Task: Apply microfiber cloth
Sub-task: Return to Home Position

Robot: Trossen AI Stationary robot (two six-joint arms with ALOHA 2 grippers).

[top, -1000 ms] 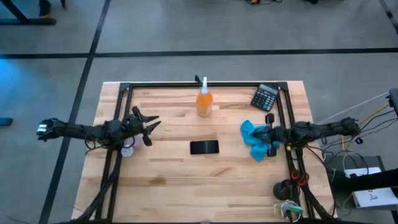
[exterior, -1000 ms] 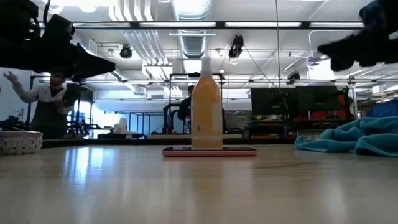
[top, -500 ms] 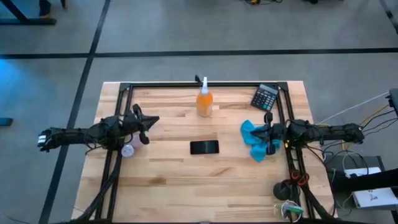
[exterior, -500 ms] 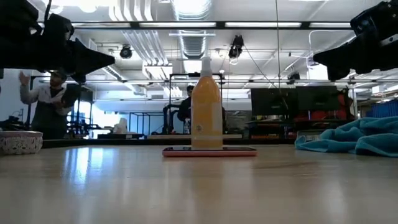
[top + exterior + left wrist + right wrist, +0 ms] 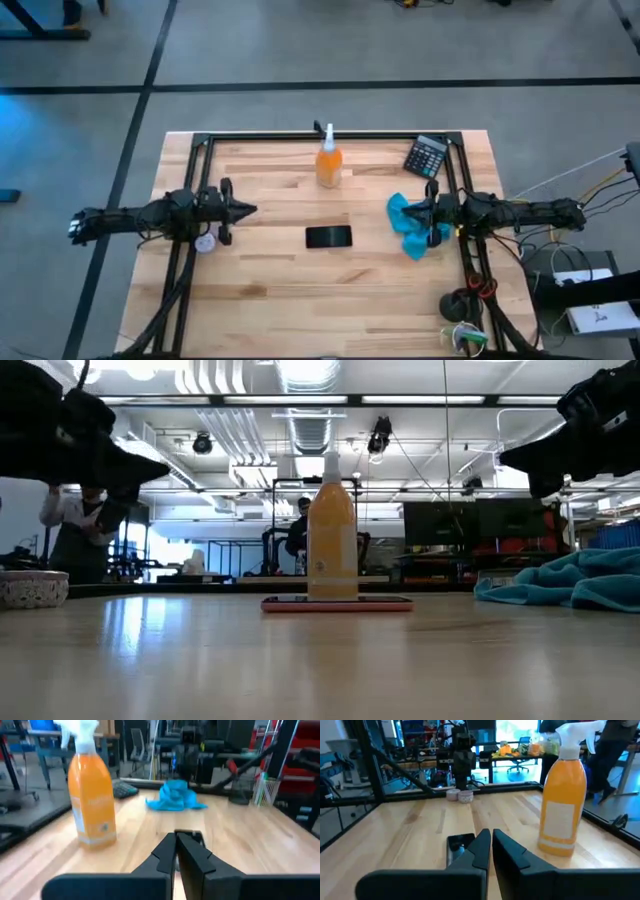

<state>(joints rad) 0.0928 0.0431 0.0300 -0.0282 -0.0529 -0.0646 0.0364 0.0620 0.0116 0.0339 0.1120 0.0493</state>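
Microfiber cloth (image 5: 402,213) lies crumpled right of the phone (image 5: 328,237), right gripper (image 5: 422,212) hanging over it, pinched closed, empty; left gripper (image 5: 248,209) left of the phone, also closed, empty.

High above my left gripper (image 5: 250,209) — strip lights (image 5: 420,400) and ducts (image 5: 300,375); around the table, grey floor (image 5: 330,45) with dark lines (image 5: 300,88).

Light wooden plank table (image 5: 290,300). Orange plastic spray bottle with white trigger (image 5: 328,165) stands upright toward back edge. Flat black rectangular phone (image 5: 329,237) lies just before it. Dark calculator (image 5: 427,156) at back right. Small white round dish (image 5: 205,241) at left.
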